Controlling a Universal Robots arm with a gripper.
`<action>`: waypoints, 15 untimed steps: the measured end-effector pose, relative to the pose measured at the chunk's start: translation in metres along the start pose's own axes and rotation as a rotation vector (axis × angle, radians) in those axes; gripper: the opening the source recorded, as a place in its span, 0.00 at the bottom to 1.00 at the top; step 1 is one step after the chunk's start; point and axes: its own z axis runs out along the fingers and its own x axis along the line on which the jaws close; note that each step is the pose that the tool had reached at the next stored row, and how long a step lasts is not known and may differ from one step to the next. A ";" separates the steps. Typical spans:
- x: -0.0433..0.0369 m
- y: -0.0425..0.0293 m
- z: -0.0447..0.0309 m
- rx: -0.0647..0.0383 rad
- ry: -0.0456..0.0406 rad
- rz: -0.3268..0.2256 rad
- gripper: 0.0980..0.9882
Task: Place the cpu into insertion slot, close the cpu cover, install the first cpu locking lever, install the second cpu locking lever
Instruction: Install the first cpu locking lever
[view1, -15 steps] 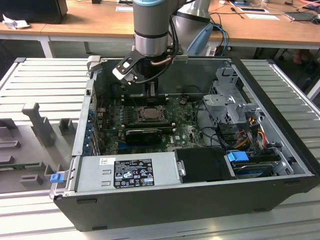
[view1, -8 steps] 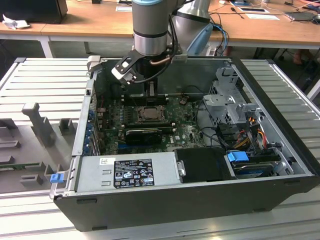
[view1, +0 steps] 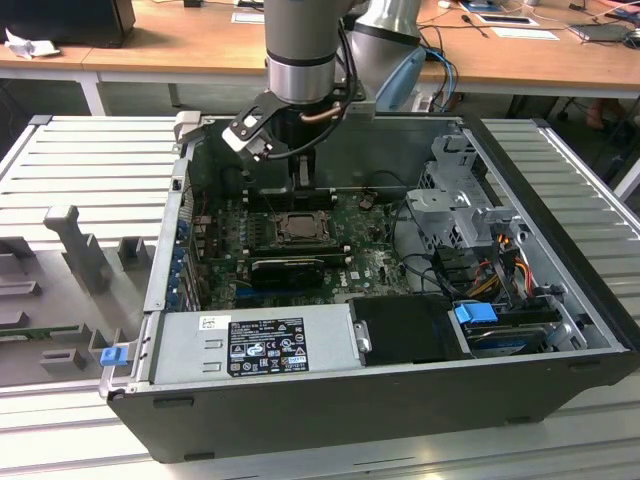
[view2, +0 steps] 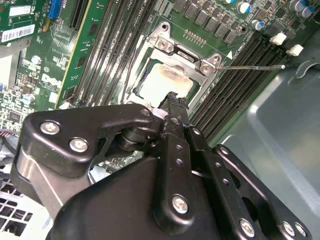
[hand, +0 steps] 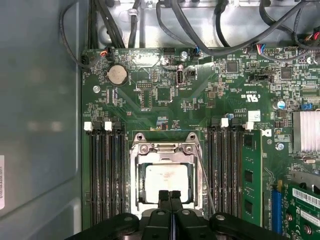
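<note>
While the arm hangs over the computer case (view1: 400, 405), its fingers (hand: 164, 200) are pressed shut at the cpu cover's (hand: 165, 150) edge; the cover lies over the cpu (hand: 162, 177) in the insertion slot (hand: 133, 190).

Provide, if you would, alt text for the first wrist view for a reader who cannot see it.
The shut gripper is poised over the edge of the pale cpu, which lies framed by the silver cpu cover. Black memory slots flank it on a green motherboard.
</note>
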 end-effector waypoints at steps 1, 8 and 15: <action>0.0001 0.0003 -0.0066 0.000 -0.0001 0.000 0.01; 0.0006 0.0014 -0.0351 0.000 0.0000 0.000 0.01; 0.0008 0.0019 -0.0453 0.002 0.0009 -0.023 0.01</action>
